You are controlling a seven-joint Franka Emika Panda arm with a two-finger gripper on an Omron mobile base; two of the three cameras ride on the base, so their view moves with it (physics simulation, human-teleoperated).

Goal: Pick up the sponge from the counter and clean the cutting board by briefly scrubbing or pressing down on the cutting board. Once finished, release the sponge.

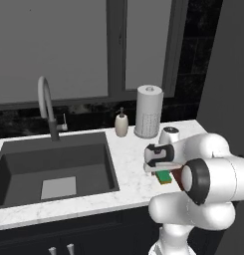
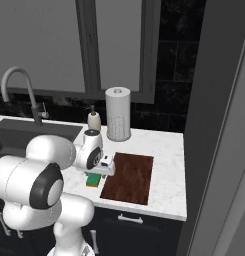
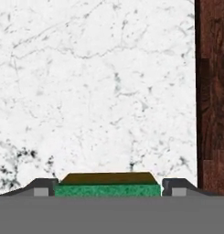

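Here the gripper (image 3: 108,186) sits low over the surface (image 3: 95,91), and in the hand view its two dark fingers (image 3: 41,187) stand one on each side of the sponge (image 3: 107,189), hard against its ends. The green face of the sponge fills the gap between them, with a darker yellow-brown layer showing just behind. Whether they are pressing on it or only bracketing it cannot be told.

In the right base view the sponge (image 2: 94,180) lies on the white marble surface (image 2: 169,150) near its front edge, partly under the hand, just left of the cutting board (image 2: 129,177). The board is a dark reddish-brown rectangle with its long side running from near to far, and the sponge looks apart from its left edge by a thin strip of marble. In the left base view the sponge (image 1: 164,177) peeks out beneath the hand.

Further left is the dark sink (image 1: 54,167) with its curved tap (image 1: 45,107). At the far side of the surface stand a soap bottle (image 2: 94,120) and a paper towel roll (image 2: 118,114), below a window (image 1: 83,50).
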